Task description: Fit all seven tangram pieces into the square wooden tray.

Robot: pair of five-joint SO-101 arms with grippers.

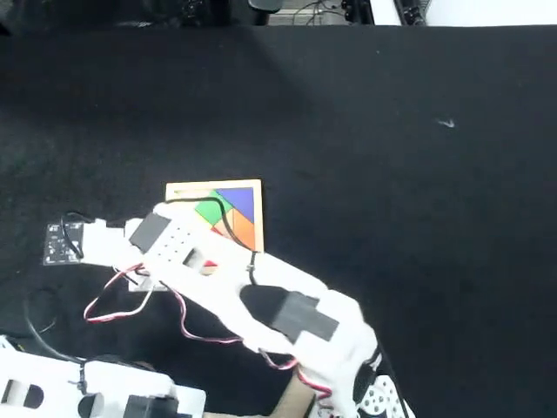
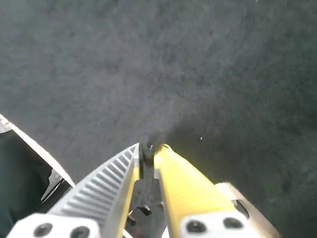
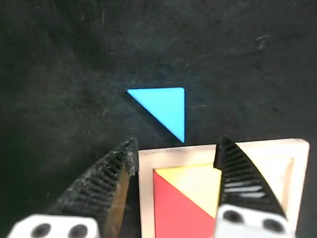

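Note:
The square wooden tray (image 1: 258, 209) lies left of the table's middle, holding blue (image 1: 239, 200), green (image 1: 209, 212) and orange (image 1: 244, 231) pieces. My right arm (image 1: 261, 287) stretches over its near left part. In the right wrist view my right gripper (image 3: 176, 148) stands open over a corner of the tray (image 3: 299, 168), where a yellow piece (image 3: 198, 181) and a red piece (image 3: 173, 213) lie side by side. A light blue triangle (image 3: 163, 106) rests on the cloth just outside that corner. My left gripper (image 2: 148, 148) is shut on nothing above bare black cloth.
The left arm (image 1: 87, 387) sits at the near left edge of the table. A small circuit board (image 1: 65, 244) and loose red and white wires (image 1: 113, 300) lie left of the tray. Black cloth (image 1: 409, 174) covers the table.

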